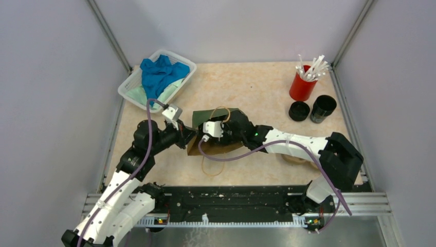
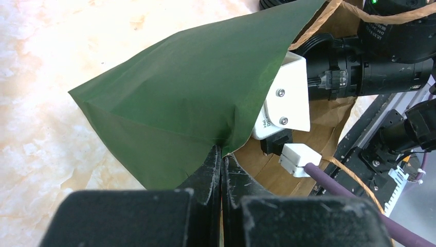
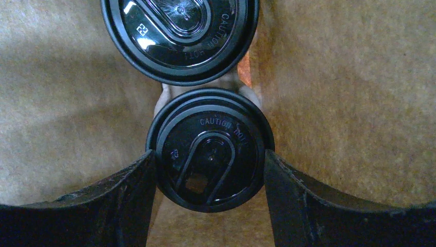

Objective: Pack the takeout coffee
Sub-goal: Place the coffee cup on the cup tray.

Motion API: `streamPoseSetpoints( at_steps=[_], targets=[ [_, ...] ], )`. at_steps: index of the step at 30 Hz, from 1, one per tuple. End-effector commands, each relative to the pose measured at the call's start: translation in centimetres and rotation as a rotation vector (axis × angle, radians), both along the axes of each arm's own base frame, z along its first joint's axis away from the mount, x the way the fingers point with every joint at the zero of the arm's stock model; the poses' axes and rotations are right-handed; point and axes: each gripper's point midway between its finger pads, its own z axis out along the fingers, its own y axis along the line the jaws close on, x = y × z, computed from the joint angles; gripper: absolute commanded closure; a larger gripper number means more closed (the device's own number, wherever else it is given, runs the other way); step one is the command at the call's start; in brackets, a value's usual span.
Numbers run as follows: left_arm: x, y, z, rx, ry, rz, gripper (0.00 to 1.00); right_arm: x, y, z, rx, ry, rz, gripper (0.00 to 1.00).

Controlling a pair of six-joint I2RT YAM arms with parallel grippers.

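Observation:
A green paper bag (image 1: 205,117) with a brown inside stands mid-table. My left gripper (image 2: 221,150) is shut on the edge of its mouth (image 2: 195,87). My right gripper (image 3: 208,154) reaches inside the bag, and its fingers press both sides of a black-lidded takeout coffee cup (image 3: 210,128). A second lidded cup (image 3: 180,36) stands just beyond it in the bag. Two more black cups (image 1: 299,110) (image 1: 323,108) stand at the table's right. From above, the right fingers are hidden by the bag.
A red cup of white sticks (image 1: 303,82) stands at the back right. A white basket (image 1: 128,87) with blue cloth sits at the back left. A tan round piece (image 1: 294,160) shows under the right arm. A thin handle loop (image 1: 212,169) lies before the bag.

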Motion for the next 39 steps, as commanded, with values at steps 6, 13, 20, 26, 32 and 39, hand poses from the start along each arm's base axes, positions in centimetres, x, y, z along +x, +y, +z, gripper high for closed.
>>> streamPoseSetpoints(
  at_steps=[6,13,20,26,32,39],
  targets=[
    [0.2,-0.3,3.9,0.007,0.029,-0.004,1.00,-1.0,0.8,1.9,0.032,0.114,0.026,1.00],
    [0.1,-0.2,4.0,0.015,0.204,0.043,1.00,-3.8,0.7,2.2,0.034,0.289,0.045,1.00],
    [0.6,0.5,5.4,0.016,0.316,0.140,1.00,-6.2,0.6,1.4,0.004,0.411,0.091,0.99],
    [1.5,0.8,5.8,0.012,0.372,0.204,1.00,-7.2,0.9,0.7,-0.006,0.479,0.109,0.94],
    [2.2,1.0,5.1,0.027,0.410,0.248,1.00,-8.2,1.4,1.8,0.012,0.550,0.123,0.65],
    [2.1,0.6,4.6,0.011,0.426,0.237,1.00,-8.8,1.2,3.9,0.020,0.572,0.118,0.25]
  ],
)
